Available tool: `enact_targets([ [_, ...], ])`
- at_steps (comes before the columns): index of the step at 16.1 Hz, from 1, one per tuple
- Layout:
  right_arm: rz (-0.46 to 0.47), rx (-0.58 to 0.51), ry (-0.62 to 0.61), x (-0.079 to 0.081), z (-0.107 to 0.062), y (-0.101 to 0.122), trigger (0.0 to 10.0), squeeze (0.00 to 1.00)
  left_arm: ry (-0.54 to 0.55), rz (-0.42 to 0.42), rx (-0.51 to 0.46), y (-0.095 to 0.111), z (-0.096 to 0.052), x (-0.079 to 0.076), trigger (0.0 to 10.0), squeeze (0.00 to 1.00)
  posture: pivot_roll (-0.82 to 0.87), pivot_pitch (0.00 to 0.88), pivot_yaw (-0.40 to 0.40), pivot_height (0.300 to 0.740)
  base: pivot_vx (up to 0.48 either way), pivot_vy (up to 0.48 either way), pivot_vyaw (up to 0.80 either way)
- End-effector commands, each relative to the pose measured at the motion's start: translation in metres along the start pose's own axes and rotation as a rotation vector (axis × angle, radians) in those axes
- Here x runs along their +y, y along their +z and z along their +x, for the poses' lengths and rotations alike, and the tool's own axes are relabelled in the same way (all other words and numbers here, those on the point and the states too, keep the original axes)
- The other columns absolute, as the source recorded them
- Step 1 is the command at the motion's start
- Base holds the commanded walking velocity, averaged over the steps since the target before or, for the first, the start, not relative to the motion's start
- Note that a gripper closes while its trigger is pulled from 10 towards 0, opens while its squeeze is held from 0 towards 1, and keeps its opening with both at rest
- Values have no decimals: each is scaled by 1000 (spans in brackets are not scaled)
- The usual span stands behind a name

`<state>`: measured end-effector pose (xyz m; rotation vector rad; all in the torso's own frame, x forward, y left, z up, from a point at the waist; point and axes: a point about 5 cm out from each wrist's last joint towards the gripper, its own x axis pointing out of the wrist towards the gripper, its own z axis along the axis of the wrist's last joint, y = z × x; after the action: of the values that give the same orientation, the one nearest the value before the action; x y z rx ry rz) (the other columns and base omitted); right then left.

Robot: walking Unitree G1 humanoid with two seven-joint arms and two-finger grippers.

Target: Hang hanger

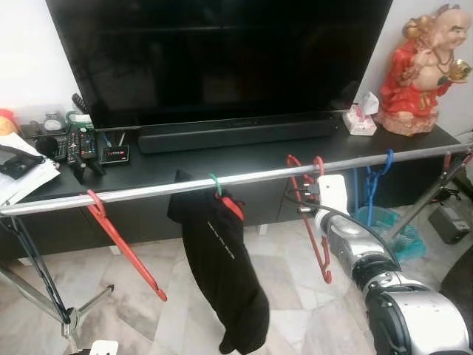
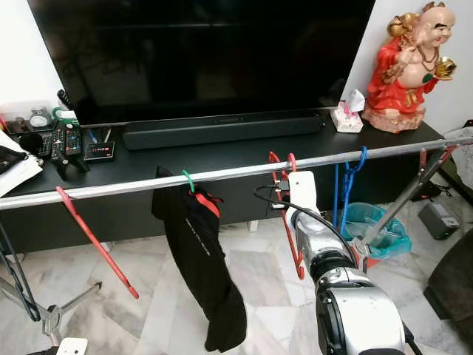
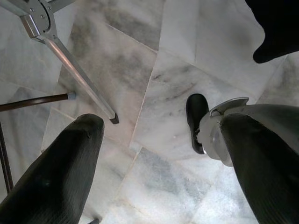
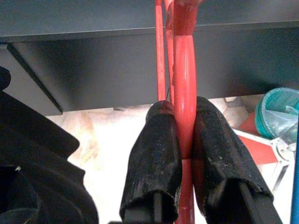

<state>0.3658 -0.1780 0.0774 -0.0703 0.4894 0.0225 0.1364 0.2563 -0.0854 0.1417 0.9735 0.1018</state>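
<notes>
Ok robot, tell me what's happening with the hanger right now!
Right pincer shut on red hanger, hooks over the silver rail. Left pincer open, idle over floor. Black garment hangs alongside, not touching.

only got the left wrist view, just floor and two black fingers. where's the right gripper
Observer: The right gripper is shut on a red hanger at the silver rail.
Operator: is its hook over the rail
Observer: Yes, its hook sits over the rail.
Operator: anything else hanging there
Observer: A black garment on a green-hooked hanger, another red hanger further left, and a blue hanger to the right.
</notes>
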Motion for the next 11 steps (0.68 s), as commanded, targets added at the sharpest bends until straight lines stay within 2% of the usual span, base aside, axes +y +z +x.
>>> enact_targets([
  [1,23,43,2,0,0,-7,10000,0,-1,2,30,-5,-1,1,10000,0,46,21,-33,740,0,0,0],
  [6,33,60,-4,-3,0,-8,10000,0,-1,10,37,-6,-1,2,10000,0,49,24,-28,740,0,0,0],
  [7,37,31,8,-1,0,-6,10000,529,-1,12,37,-6,-1,2,10000,0,48,23,-26,740,0,0,0],
  [8,27,3,33,2,0,-3,10000,1000,-1,13,37,-6,-1,2,10000,0,48,23,-26,740,0,0,0],
  [11,8,-59,31,5,0,4,10000,1000,0,14,36,-6,-1,2,10000,0,51,23,-27,740,0,0,0],
])
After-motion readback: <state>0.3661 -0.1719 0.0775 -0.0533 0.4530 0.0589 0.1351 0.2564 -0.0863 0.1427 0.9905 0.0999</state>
